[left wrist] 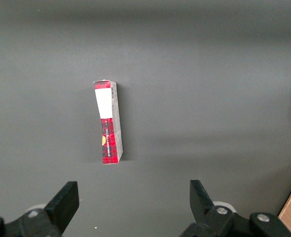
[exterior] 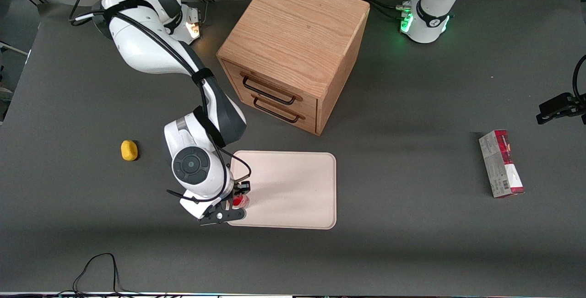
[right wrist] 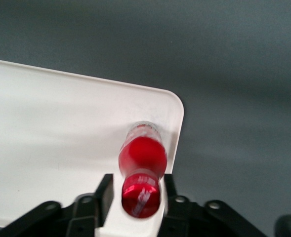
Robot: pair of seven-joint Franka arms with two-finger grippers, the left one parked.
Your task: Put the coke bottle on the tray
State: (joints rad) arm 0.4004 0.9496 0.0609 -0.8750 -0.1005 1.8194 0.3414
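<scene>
Robot lab: grey bench (exterior: pixel 412 252), mounted arms.

Dark grey table (exterior: pixel 412 243), wooden two-drawer cabinet (exterior: pixel 293 51) on it, soft shadows.

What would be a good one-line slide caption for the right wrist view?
The gripper opens around the coke bottle's red cap, above a corner of the tray.
</scene>
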